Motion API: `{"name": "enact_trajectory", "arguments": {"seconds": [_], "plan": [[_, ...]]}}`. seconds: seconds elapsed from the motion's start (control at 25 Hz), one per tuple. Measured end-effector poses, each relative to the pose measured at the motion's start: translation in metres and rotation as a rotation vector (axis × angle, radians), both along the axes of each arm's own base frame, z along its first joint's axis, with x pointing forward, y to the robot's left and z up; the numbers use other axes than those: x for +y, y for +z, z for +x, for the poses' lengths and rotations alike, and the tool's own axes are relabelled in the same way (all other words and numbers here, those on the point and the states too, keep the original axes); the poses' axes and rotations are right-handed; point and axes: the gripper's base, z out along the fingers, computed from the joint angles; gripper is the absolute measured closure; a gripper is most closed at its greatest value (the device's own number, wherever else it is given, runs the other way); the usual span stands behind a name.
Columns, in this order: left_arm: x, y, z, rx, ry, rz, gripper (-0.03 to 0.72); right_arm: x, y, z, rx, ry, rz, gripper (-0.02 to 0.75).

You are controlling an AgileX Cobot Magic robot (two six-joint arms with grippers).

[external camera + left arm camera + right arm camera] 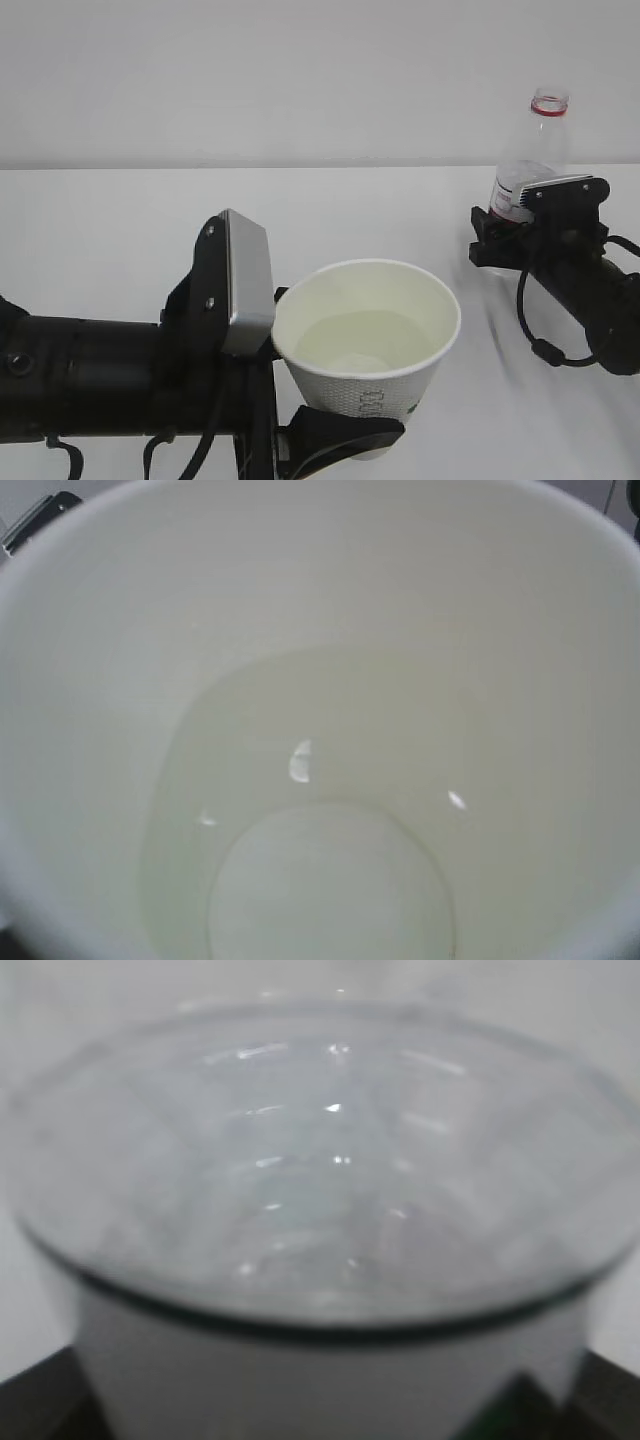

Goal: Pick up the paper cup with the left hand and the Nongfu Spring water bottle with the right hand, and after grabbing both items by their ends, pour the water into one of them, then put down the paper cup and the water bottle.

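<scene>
Item 1: paper cup (366, 345), white, tapered, dotted embossing and a green-and-black logo low on its wall; upright, rim up, near the front of the white tabletop (120, 220). Held by the left hand (335, 435), whose jaws are clasped around the lower wall; one black finger (345, 437) curves across the front of the base. Whether the base touches the tabletop cannot be told.

Item 2: water (320, 810), clear, pooled in the bottom of the cup, surface well below the rim; small glints on it in the left wrist view.

Item 3: Nongfu Spring water bottle (535, 150), clear plastic, red neck ring, no cap seen, red-and-white label partly hidden; upright at the far right of the tabletop, well apart from the cup. In the right wrist view it fills the picture, blurred.

Item 4: right hand (515, 225), black with a silver-grey plate and a looping black cable (535, 335); jaws set around the lower part of the bottle at label height. Whether they clench it or stand released cannot be told; the hand is motion-blurred
</scene>
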Motion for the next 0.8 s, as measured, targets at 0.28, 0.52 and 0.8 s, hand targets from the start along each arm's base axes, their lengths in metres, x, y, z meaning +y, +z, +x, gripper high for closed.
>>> {"name": "enact_trajectory", "arguments": {"seconds": [0.28, 0.52, 0.8], "plan": [[0.0, 0.0, 0.0, 0.0, 0.0, 0.001, 0.179, 0.001, 0.0, 0.0, -0.002, 0.011, 0.004, 0.076], [0.0, 0.0, 0.0, 0.0, 0.0, 0.001, 0.179, 0.001, 0.002, -0.004, 0.003, 0.015, 0.004, 0.076], [0.0, 0.0, 0.0, 0.001, 0.002, 0.0, 0.179, 0.0, 0.029, -0.011, -0.053, 0.013, 0.011, 0.076]]}}
